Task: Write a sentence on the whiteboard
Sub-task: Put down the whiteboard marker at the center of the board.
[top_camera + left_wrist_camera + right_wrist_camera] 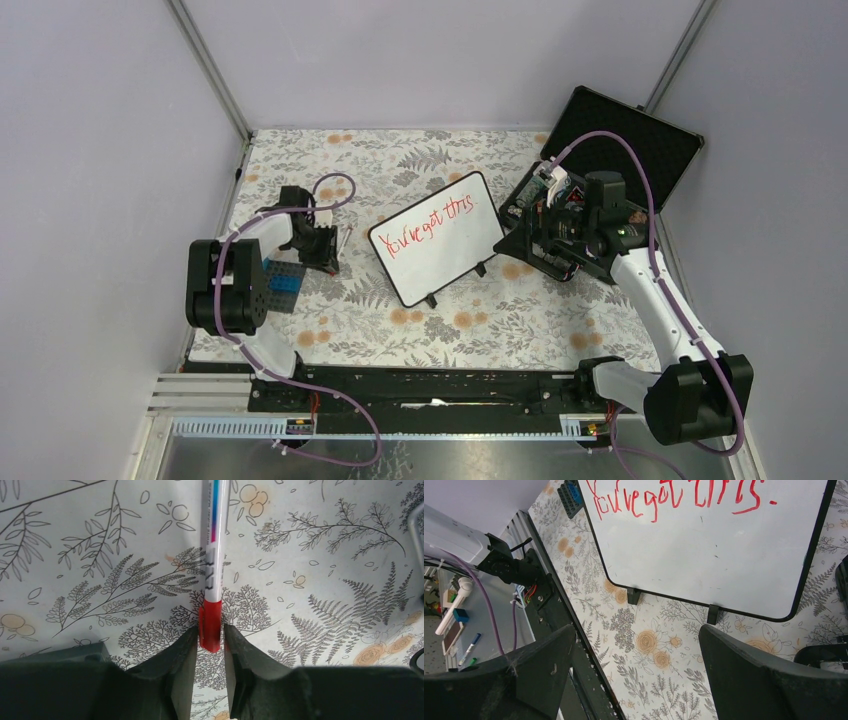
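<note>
The small white rectangular whiteboard (445, 255), black-rimmed with rounded corners and small black feet, lies slanted in the middle of the floral-patterned counter (450, 325). It bears the red handwritten sentence (430, 225) "You've got this." The right claw (636, 630) gapes wide and holds nothing. The left claw (210, 635) closely flanks the red cap of a white marker (214, 555); I cannot tell whether it grips.

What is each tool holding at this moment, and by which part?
The left tool has the red end of a marker between its fingers; a firm grip cannot be confirmed. The right tool is open and empty.
</note>
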